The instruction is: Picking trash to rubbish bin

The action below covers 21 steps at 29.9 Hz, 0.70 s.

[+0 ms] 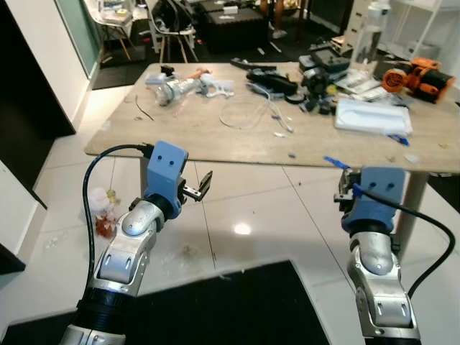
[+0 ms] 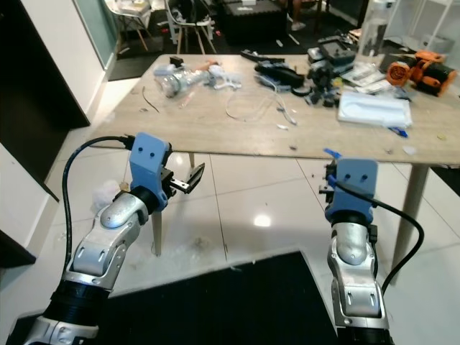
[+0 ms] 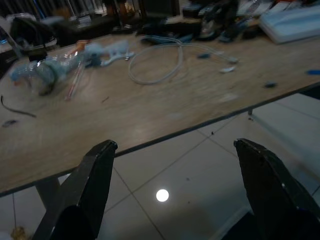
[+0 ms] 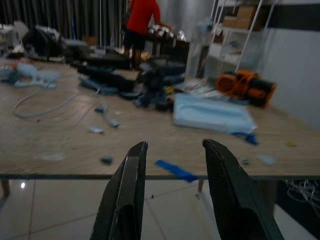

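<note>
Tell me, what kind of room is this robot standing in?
Probably a home workroom or lab: a long wooden table cluttered with cables, an orange power tool, and white tiled floor.

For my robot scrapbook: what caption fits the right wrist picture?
Open right hand faces the cluttered table, a blue scrap at its edge.

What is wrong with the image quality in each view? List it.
Left eye view: sharp, a lamp glare spot on the floor tiles. Left wrist view: dim, the table soft, fingers in shadow. Right wrist view: dim and hazy, clutter blurred.
</note>
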{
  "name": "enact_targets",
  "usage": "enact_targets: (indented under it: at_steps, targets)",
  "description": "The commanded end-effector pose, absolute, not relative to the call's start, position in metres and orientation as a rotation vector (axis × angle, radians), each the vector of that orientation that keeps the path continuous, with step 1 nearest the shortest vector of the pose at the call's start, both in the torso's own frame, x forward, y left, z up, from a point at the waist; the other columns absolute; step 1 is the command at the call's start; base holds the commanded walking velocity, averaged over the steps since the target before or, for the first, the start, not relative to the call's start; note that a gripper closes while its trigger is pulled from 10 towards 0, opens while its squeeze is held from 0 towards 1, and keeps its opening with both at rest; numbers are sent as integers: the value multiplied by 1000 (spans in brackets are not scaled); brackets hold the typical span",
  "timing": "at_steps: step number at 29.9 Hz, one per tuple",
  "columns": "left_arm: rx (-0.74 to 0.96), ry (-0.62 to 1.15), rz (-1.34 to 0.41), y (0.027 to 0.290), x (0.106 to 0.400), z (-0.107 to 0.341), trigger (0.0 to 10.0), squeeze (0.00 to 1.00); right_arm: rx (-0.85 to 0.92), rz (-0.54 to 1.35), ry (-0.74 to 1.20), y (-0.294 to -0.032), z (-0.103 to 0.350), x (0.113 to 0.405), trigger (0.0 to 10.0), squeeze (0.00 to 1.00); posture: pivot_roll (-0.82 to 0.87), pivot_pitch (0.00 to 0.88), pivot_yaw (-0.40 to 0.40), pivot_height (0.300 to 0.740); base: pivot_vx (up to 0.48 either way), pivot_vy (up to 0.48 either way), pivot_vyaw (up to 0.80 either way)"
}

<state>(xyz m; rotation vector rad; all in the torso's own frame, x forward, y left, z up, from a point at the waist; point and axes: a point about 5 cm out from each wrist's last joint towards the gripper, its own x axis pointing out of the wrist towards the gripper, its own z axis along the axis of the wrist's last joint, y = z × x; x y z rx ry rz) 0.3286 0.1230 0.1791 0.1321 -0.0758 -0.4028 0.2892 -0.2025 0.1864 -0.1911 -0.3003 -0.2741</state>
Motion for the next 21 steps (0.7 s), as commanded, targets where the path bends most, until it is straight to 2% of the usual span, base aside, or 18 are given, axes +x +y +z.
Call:
enact_targets:
  at_steps: [1,13,18,21]
  targets:
    - [131,-52,-389,126,329,176,10000,0,-192,-268,-305,-200,188,290,10000,0,-63,110,97,740,439,0,0]
    - [132,-56,-397,125,329,180,10000,0,-172,-289,-372,-204,203,290,10000,0,-65,124,103,740,439,0,0]
    - [130,-57,-400,125,329,181,10000,0,-157,-249,-267,-202,191,296,10000,0,-66,129,103,740,439,0,0]
    - [137,-58,-408,124,329,182,10000,0,-120,-235,-275,-201,192,296,10000,0,-61,132,101,740,441,0,0]
